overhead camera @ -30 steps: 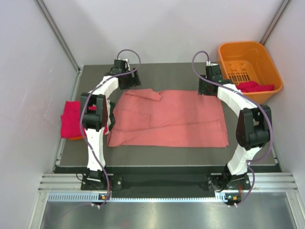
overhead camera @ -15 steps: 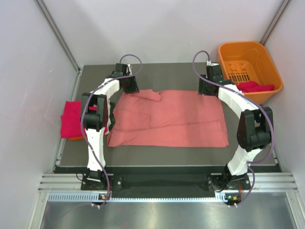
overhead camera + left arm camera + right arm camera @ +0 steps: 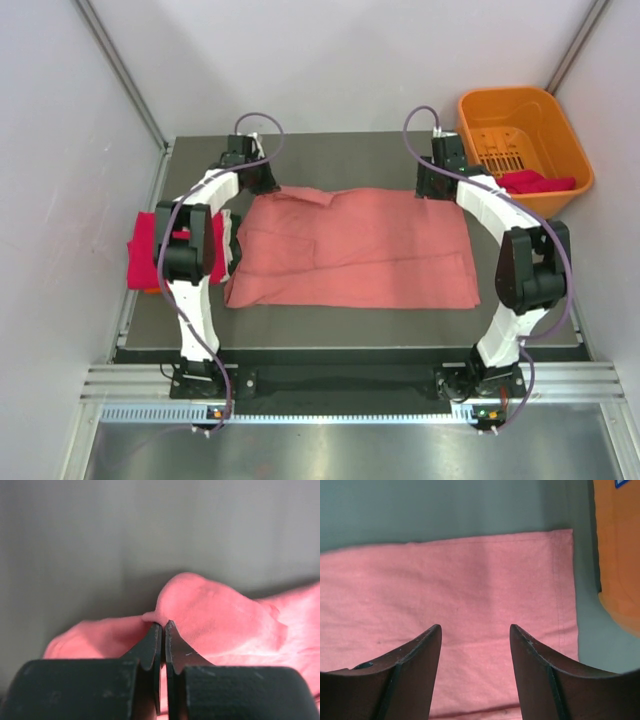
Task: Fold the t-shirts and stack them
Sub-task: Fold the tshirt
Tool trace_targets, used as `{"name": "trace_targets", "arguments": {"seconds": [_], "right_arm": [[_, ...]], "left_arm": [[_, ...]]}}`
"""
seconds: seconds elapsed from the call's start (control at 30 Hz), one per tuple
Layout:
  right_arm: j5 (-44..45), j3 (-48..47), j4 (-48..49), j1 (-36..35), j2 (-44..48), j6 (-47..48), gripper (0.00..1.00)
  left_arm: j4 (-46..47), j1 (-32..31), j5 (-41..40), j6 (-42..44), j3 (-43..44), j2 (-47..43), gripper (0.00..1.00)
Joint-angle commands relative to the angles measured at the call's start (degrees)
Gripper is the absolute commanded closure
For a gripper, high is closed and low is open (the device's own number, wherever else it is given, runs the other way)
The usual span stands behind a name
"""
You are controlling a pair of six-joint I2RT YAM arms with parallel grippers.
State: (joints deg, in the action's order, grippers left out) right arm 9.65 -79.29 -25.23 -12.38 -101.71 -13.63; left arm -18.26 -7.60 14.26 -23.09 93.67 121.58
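A large salmon-pink t-shirt [image 3: 360,245] lies spread flat across the dark table, with a small fold at its back left. My left gripper [image 3: 163,624] is shut on the shirt's back-left corner [image 3: 210,615], pinching a ridge of the cloth; seen from above, that gripper [image 3: 258,180] sits at the corner. My right gripper [image 3: 475,627] hangs open just over the shirt's back-right corner [image 3: 520,580], nothing between its fingers, and from above this gripper [image 3: 437,185] is by that back edge. A magenta-red t-shirt [image 3: 150,250] lies folded at the table's left edge. Another red one [image 3: 535,183] rests in the basket.
An orange plastic basket [image 3: 520,125] stands at the back right, close to the right arm. White walls close in on both sides. A bare dark strip of table [image 3: 350,150] runs behind the shirt, and another strip [image 3: 350,325] lies in front of it.
My left gripper has closed on the shirt's back-left corner and shifted a little. The right arm has stayed still.
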Motion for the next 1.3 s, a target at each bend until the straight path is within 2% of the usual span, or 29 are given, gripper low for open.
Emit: {"name": "trace_targets", "arguments": {"seconds": [0.0, 0.3, 0.73, 1.0, 1.27], "right_arm": [[1.77, -5.26, 0.01, -0.45, -3.84, -0.35, 0.43], [1.78, -13.26, -1.92, 0.34, -11.31, -0.87, 0.44], [1.69, -24.85, -4.56, 3.50, -20.89, -0.88, 0.44], [2.74, -30.57, -6.40, 4.56, -26.60, -0.35, 0.37], [-0.76, -33.57, -6.93, 4.56, -30.12, -0.35, 0.39]], "left_arm": [[8.93, 3.02, 0.94, -3.27, -4.71, -6.87, 1.00], [11.23, 5.75, -3.27, -6.08, -9.20, -11.80, 1.00], [11.23, 9.09, -6.17, -7.76, -8.50, -9.96, 1.00], [11.85, 9.00, 0.94, -8.11, -6.14, -5.66, 1.00], [11.50, 8.39, 2.09, -7.49, -5.60, -4.60, 1.00]]}}
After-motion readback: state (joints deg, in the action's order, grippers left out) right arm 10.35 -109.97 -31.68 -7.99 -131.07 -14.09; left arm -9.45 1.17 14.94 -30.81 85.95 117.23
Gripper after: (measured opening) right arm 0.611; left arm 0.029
